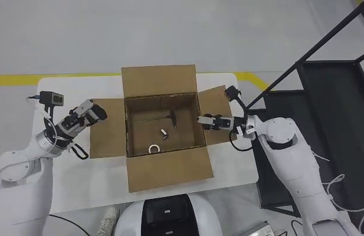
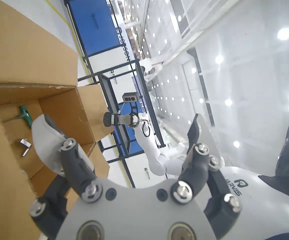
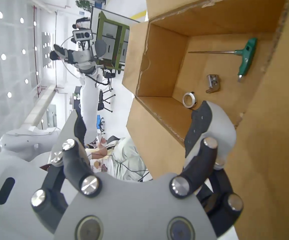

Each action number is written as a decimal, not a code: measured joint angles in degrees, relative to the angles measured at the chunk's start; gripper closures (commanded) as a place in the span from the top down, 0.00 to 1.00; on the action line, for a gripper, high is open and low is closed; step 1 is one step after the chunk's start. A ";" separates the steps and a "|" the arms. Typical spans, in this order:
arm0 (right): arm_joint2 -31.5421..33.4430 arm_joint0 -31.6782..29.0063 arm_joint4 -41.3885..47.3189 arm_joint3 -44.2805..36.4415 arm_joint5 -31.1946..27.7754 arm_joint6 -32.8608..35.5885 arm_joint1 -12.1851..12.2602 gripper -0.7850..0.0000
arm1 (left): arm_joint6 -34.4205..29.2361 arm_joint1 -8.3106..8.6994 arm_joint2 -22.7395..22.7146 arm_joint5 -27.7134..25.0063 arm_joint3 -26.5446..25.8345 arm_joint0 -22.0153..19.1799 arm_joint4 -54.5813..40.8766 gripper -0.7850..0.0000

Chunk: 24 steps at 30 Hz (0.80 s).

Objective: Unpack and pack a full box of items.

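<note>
An open cardboard box (image 1: 159,79) stands on the middle of the white table with all its flaps folded out. On its floor lie a green T-handle hex key (image 1: 171,118) (image 3: 244,56) (image 2: 25,114), a small metal bracket (image 1: 164,133) (image 3: 213,83) (image 2: 24,146) and a metal ring (image 1: 153,148) (image 3: 189,99). My right gripper (image 1: 200,121) (image 3: 139,126) is open and empty at the box's right wall, above the rim. My left gripper (image 1: 98,112) (image 2: 120,136) is open and empty over the left flap, outside the box.
The white table (image 1: 229,165) has bare strips at its left and right ends around the box flaps. A black metal rack (image 1: 323,118) stands close behind my right arm. A yellow floor line (image 1: 52,76) runs past the table's far edge.
</note>
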 measured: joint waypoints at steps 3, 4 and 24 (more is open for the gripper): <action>-4.72 2.99 -4.28 -0.53 1.92 -0.91 -0.55 1.00 | 1.64 0.11 -1.32 -1.08 0.10 2.40 -0.74 1.00; -6.38 4.01 -6.01 -0.48 2.92 -1.60 -0.75 1.00 | 1.84 0.14 -1.65 -1.31 0.06 3.03 -1.10 1.00; -34.62 20.57 -37.66 5.13 24.74 -12.12 -7.18 1.00 | 2.23 0.48 -3.51 -2.06 0.12 5.08 -1.74 1.00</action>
